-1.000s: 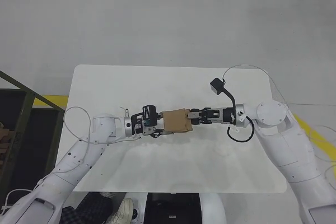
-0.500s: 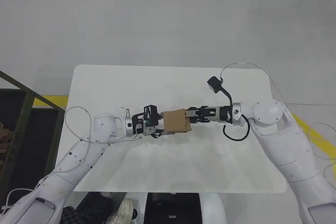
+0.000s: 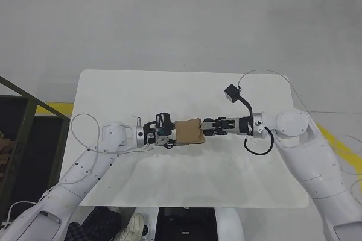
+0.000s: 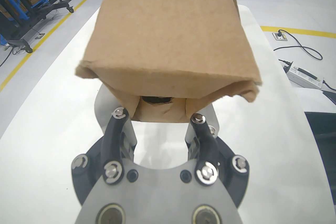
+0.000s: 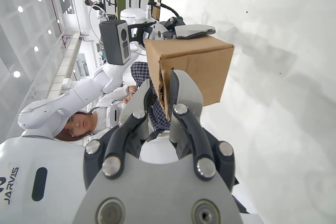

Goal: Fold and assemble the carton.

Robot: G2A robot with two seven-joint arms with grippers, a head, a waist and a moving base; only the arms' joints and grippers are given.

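A brown carton point(image 3: 189, 131) hangs just above the middle of the white table point(image 3: 139, 96), held by my left gripper. My left gripper point(image 3: 169, 134) grips its left end; in the left wrist view the fingers point(image 4: 119, 117) press on either side of the carton's point(image 4: 170, 33) lower folded end, with the gripper's middle point(image 4: 158, 114) on cardboard. My right gripper point(image 3: 206, 128) is part open at the torn flap edge at the right end, and in the right wrist view its fingers stand apart at that edge of the carton point(image 5: 199, 72). The left gripper point(image 5: 194, 32) shows beyond the box.
A dark metal rack point(image 3: 12, 138) stands off the table's left side. A black camera module point(image 3: 232, 91) on a cable rises from the right wrist. Bare table lies on all sides of the carton.
The right forearm swung slightly toward the far side and came back. The carton and the left gripper have hardly shifted.
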